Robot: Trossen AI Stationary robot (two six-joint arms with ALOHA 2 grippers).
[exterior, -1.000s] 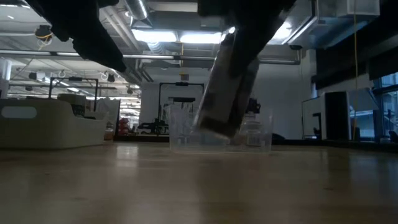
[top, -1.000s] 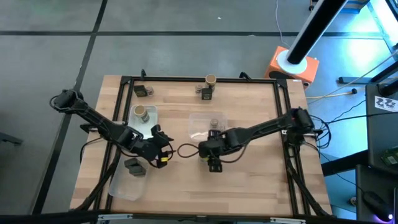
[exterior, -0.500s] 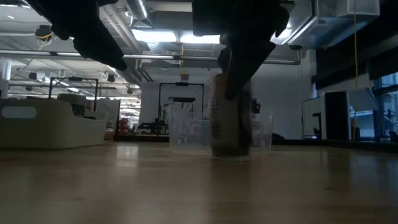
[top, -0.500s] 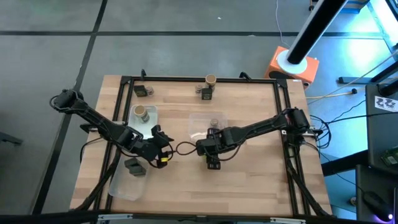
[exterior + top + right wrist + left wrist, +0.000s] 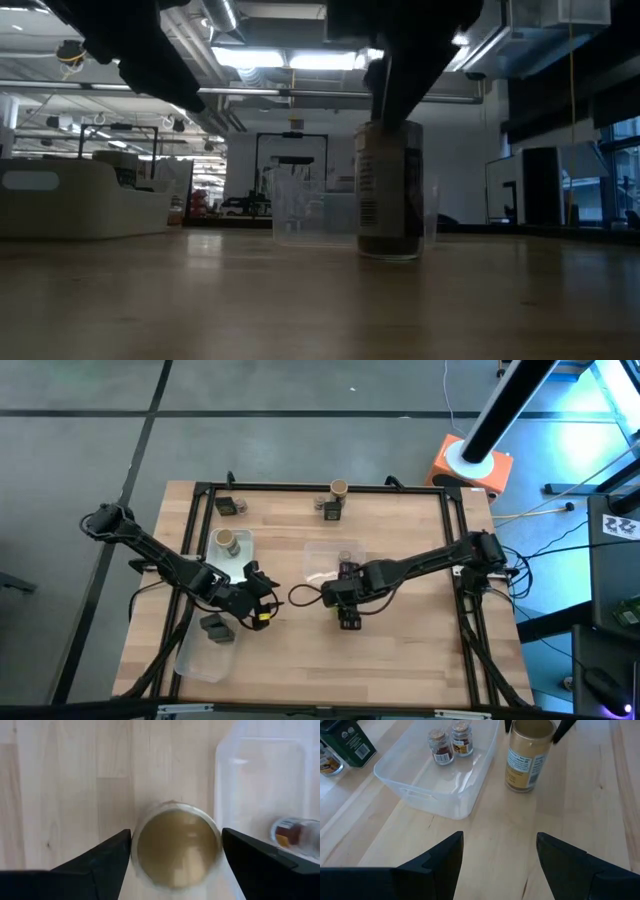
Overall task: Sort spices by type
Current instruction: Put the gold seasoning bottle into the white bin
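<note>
While the left gripper (image 5: 262, 603) waits open beside the left tray (image 5: 205, 660), the right gripper (image 5: 172, 851) straddles an upright tan-topped jar (image 5: 389, 190) standing on the table (image 5: 420, 650) just beside the middle tray (image 5: 437, 790), fingers (image 5: 95, 865) wide, seemingly not gripping. Judged step: jar set down. Next: leave the jar standing, move the open gripper away.

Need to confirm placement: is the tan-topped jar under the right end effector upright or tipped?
Upright: the tan-topped jar stands flat on the table, sides vertical.
</note>
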